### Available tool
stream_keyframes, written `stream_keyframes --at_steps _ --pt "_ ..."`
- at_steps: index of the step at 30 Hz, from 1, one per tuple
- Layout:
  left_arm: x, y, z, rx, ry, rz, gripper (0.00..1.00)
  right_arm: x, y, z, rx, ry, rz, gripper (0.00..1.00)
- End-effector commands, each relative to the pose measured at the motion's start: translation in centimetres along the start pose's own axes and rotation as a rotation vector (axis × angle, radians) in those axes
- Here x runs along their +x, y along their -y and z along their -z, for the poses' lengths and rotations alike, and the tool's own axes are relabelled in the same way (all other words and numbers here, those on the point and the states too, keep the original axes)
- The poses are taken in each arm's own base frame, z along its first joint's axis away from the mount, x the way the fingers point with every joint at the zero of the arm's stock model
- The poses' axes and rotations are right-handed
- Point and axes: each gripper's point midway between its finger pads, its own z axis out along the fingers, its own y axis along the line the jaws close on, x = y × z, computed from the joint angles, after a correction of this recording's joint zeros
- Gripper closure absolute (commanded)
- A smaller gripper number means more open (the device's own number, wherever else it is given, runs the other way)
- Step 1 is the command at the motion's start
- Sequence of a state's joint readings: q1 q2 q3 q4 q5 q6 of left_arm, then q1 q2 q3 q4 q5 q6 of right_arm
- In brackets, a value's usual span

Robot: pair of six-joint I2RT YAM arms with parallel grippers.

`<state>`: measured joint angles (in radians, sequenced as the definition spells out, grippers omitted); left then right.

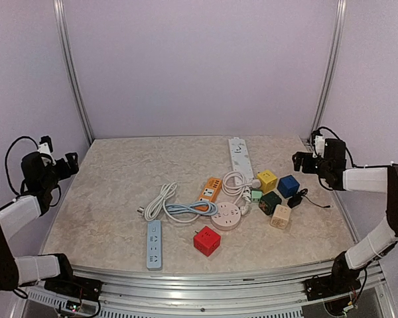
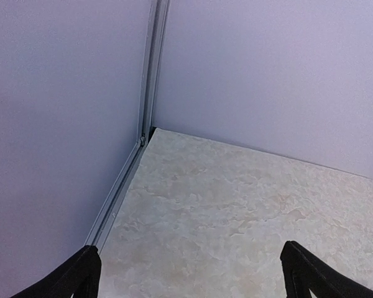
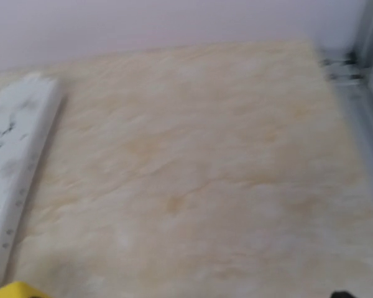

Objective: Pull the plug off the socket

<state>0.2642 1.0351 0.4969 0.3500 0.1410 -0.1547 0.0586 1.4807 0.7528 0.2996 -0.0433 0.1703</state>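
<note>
Roughly central on the table (image 1: 119,165), the white plug (image 1: 243,209) is at the pink socket (image 1: 225,216) (whether seated in it is unclear); light, rigid, so pinch the plug body. Meanwhile left gripper (image 1: 71,161) and right gripper (image 1: 298,159) gape wide, empty.

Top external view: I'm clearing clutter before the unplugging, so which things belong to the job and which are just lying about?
Job, as far as it shows: pink round socket; white plug (seating unclear); white cable.
Lying about: blue power strip; red cube; yellow cube; blue cube; white power strip.
</note>
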Motion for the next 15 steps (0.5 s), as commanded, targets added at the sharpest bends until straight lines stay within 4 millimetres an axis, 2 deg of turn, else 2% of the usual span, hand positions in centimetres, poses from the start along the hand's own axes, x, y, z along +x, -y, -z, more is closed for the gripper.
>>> stream_keyframes --at_steps 1,2,4,12,15 --pt "-1.0 0.2 1.0 0.011 0.100 -0.046 0.01 -2.9 1.8 3.1 0.038 0.195 -0.004 0.00" --pt "-0.7 0.1 1.2 0.009 0.101 -0.053 0.01 -2.3 2.2 3.7 0.058 0.210 0.007 0.00" --pt "0.1 -0.2 1.2 -0.006 0.093 -0.064 0.01 -2.4 3.9 5.0 0.127 0.261 0.026 0.00" --pt "3.2 -0.3 1.3 0.005 0.063 -0.118 0.01 0.6 4.2 6.3 0.135 0.326 0.074 0.00" --pt "4.1 -0.5 1.3 0.000 0.046 -0.134 0.01 1.0 4.2 6.4 0.135 0.331 0.083 0.00"
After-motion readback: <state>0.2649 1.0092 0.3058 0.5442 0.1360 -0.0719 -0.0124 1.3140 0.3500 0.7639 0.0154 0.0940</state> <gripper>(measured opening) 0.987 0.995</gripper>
